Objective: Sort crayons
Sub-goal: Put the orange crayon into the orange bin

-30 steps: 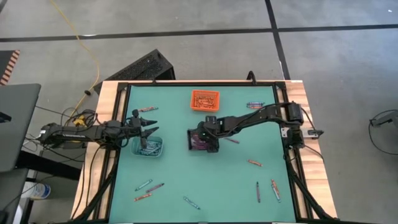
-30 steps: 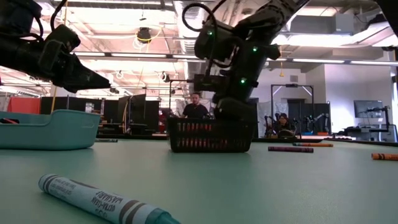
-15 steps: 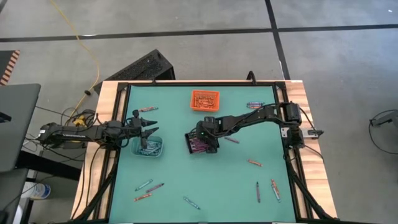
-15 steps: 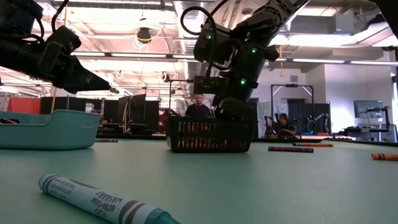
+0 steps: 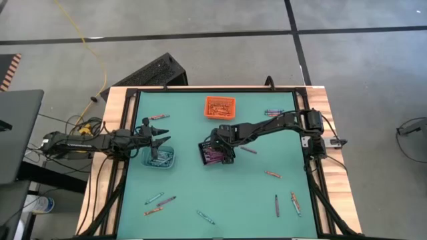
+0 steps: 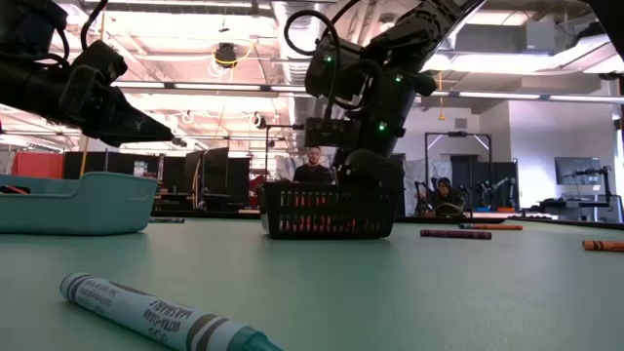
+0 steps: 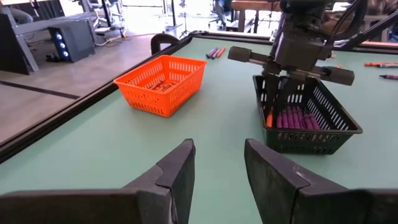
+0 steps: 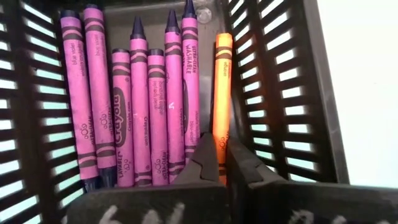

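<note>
The black bin (image 5: 215,153) stands mid-table and holds several purple crayons (image 8: 143,106) and one orange crayon (image 8: 222,87). My right gripper (image 8: 219,149) reaches down into this bin and is shut on the orange crayon; it also shows in the left wrist view (image 7: 283,93). My left gripper (image 7: 219,155) hovers open and empty above the teal bin (image 5: 159,158) at the table's left. An orange bin (image 5: 219,107) with orange crayons sits farther back. Loose crayons lie scattered on the green table. My right gripper pinches the orange crayon between its two fingertips (image 8: 206,152), near one end of the stick (image 8: 221,134). The fingers come steeply from above and stand on the crayon's two long sides. The crayon lies flat on the bin's floor, beside the purple ones.
Loose crayons lie near the front left (image 5: 160,200), front middle (image 5: 205,217), front right (image 5: 277,205) (image 5: 294,202), right (image 5: 273,175), and at the back (image 5: 273,113) (image 5: 158,117). One blue-grey crayon (image 6: 166,317) lies close to the low camera. People sit in the room behind.
My right gripper has stayed inside the black bin and tipped a little more steeply down. The black bin has turned slightly on the table.
</note>
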